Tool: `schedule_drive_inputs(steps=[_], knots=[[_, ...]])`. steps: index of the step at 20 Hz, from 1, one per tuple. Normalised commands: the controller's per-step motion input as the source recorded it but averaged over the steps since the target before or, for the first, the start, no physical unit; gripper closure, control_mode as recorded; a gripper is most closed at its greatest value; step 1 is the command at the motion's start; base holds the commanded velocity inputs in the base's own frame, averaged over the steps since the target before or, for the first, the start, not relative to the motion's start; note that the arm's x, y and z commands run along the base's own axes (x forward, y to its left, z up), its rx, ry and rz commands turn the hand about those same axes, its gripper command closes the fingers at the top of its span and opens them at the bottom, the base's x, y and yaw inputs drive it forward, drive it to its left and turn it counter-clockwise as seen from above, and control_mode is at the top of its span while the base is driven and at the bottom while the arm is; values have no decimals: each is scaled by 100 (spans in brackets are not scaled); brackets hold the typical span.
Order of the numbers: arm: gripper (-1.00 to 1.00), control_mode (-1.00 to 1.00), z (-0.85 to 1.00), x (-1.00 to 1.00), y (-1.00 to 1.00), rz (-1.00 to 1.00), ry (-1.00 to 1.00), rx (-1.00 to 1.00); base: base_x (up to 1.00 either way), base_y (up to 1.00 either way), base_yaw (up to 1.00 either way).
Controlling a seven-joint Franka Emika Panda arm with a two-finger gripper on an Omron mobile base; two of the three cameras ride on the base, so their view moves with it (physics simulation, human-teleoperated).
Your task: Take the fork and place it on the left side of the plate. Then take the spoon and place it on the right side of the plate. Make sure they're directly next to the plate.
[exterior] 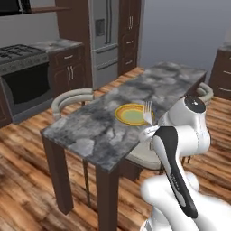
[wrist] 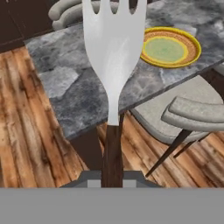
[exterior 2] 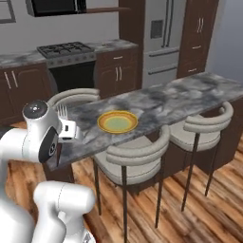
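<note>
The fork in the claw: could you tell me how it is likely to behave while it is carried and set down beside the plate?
The fork looks stiff: metal tines and a straight dark handle, upright without sagging. It is probably light, being slim. Held low on the handle, it may pivot in the claw if it bumps the marble table. Laid flat beside the plate, it should not roll.

Plate (exterior: 131, 114) on the counter (exterior: 90, 131), near its stool-side (exterior 2: 133, 156) edge; fork (wrist: 113, 57) above the floor (wrist: 26, 127).

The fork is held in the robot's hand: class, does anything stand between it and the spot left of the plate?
Nothing visible does. The fork is held upright in the hand, off the near edge of the marble table. The tabletop beside the plate looks bare.
</note>
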Motion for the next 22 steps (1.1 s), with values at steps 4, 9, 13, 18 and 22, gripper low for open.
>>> schedule_drive_inputs(steps=[4, 9, 13, 18, 22], knots=[[100, 100, 0, 0, 0, 0, 0, 0, 31, -47, 42], [100, 100, 0, 0, 0, 0, 0, 0, 33, -51, 41], [100, 100, 0, 0, 0, 0, 0, 0, 31, -48, 41], [100, 100, 0, 0, 0, 0, 0, 0, 56, -32, 35], [100, 100, 0, 0, 0, 0, 0, 0, 58, -16, 21]])
